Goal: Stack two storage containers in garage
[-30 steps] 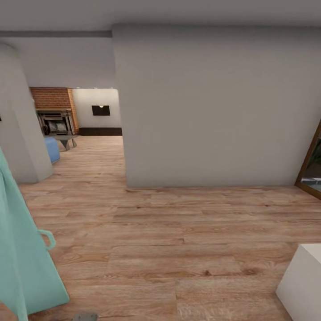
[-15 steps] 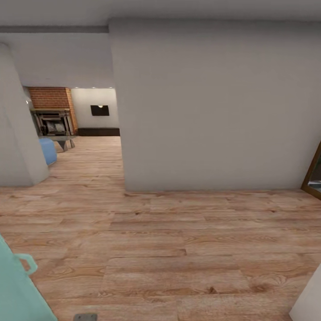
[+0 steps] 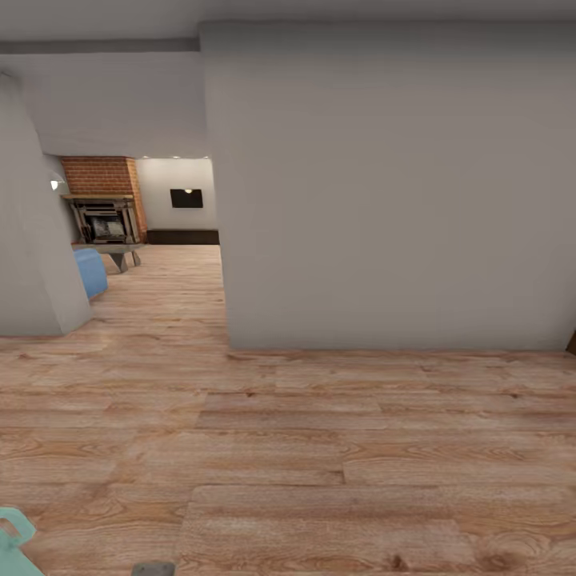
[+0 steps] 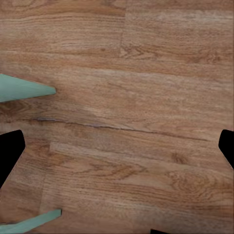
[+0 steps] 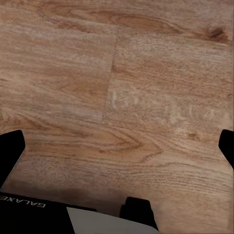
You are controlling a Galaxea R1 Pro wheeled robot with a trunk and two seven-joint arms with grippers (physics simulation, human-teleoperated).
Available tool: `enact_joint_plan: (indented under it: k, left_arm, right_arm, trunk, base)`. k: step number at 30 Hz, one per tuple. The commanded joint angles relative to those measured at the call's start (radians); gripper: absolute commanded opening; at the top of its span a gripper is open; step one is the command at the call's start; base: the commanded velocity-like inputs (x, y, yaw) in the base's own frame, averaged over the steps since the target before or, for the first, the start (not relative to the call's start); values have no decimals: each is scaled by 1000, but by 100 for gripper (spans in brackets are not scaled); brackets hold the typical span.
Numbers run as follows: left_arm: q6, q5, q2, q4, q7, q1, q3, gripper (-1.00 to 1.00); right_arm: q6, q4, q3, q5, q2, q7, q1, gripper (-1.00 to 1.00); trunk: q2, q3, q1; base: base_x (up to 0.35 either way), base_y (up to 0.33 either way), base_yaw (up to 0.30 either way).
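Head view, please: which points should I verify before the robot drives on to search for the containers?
1. Grey wall straight ahead: not ok, it blocks forward driving.
2. Passage left of that wall: ok, wood floor leads to the brick fireplace.
3. Teal object beside the base, lower left: not ok, very near.
4. Left end effector: ok, open, holding nothing.
5. Right end effector: ok, open, holding nothing.
6. Containers' position: cannot tell.

The one readable marking is "GALAXE", white letters cut off by the frame edge, on a black robot part (image 5: 29, 207) behind the right gripper's fingers.
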Motion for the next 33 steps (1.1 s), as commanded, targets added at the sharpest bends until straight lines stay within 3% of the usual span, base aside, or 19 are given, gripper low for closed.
enact_joint_plan:
  k: [1, 15, 33]
  left_arm:
    - [-6, 8, -1, 4, 0, -2, -8, 100]
    - [-6, 8, -1, 4, 0, -2, -9, 100]
    - [-6, 7, -1, 4, 0, -2, -9, 100]
  right_arm:
    - [-1, 0, 0, 7, 0, 1, 0, 100]
    - [-1, 0, 0, 7, 0, 1, 0, 100]
    - [-1, 0, 0, 8, 0, 1, 0, 100]
  trunk:
    - [-1, -1, 1]
    - [-1, -1, 1]
    - [-1, -1, 1]
  base:
    - [341, 0, 247]
    - [340, 0, 272]
    - [340, 0, 81]
